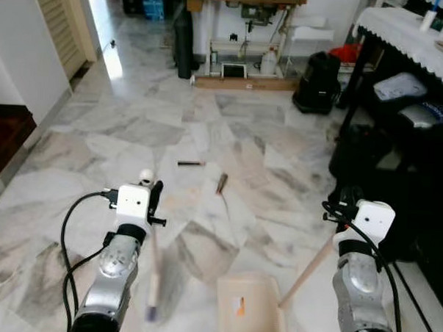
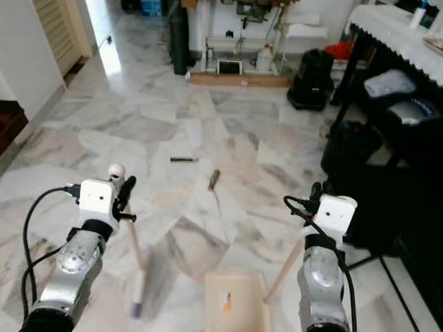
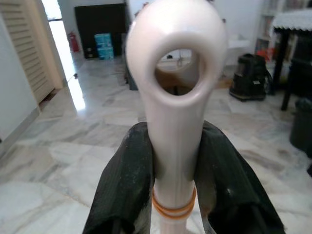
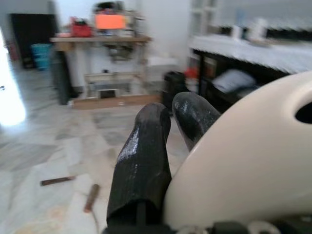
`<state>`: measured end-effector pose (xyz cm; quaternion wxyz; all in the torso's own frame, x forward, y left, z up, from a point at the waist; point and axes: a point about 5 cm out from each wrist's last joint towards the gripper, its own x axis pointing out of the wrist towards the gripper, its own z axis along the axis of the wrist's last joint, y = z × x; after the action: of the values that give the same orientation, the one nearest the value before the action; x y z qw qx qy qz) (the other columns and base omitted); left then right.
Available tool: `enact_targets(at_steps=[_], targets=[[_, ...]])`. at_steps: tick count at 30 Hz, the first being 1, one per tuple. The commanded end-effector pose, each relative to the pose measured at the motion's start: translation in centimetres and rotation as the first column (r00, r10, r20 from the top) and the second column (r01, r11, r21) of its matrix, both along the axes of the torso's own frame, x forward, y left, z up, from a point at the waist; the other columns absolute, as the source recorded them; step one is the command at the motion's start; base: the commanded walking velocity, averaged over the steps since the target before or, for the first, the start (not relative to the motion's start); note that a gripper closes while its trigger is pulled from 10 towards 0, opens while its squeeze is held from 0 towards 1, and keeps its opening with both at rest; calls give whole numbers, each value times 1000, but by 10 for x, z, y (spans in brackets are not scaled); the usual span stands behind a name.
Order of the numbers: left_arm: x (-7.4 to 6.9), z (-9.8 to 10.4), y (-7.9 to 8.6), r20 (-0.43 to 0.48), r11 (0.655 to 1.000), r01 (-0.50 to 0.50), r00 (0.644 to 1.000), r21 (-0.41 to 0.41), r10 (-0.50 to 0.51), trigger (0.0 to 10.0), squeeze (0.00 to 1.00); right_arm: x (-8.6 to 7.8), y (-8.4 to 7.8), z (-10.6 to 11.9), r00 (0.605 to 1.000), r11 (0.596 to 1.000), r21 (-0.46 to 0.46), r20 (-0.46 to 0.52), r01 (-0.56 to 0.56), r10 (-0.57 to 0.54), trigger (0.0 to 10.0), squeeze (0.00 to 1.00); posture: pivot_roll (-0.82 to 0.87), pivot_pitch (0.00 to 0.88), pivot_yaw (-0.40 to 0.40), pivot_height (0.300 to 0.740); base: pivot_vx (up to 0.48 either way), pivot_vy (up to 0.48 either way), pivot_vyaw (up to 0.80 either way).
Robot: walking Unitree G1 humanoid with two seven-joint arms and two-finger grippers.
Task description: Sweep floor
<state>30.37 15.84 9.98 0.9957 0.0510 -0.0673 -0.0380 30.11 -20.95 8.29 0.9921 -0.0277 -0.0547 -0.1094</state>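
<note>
Left gripper (image 3: 175,161) clenched on cream plastic broom handle (image 3: 174,97), right gripper (image 4: 170,131) on beige dustpan's handle (image 1: 310,269); brown stick debris (image 1: 221,183) lies ahead, between both, long axis pointing away.

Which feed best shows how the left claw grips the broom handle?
Left wrist view: both fingers clamp the broom handle just below its hanging hole. The eye views show the left claw from above, the handle blurred.
</note>
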Motion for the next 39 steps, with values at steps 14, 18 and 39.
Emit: enact_targets(at_steps=[14, 18, 39], targets=[[2, 7, 5, 38, 1000, -10, 999, 26, 9, 10000, 0, 7, 9, 17, 996, 999, 4, 82, -34, 34, 10000, 0, 20, 0, -24, 740, 348, 0, 57], [3, 7, 4, 38, 1000, -3, 999, 30, 2, 10000, 0, 7, 10, 17, 996, 999, 5, 84, -36, 35, 10000, 0, 19, 0, -21, 740, 348, 0, 0], [12, 11, -1, 49, 999, 22, 999, 27, -24, 10000, 0, 8, 10, 17, 996, 1000, 15, 91, -27, 25, 10000, 0, -9, 0, -4, 740, 348, 0, 0]])
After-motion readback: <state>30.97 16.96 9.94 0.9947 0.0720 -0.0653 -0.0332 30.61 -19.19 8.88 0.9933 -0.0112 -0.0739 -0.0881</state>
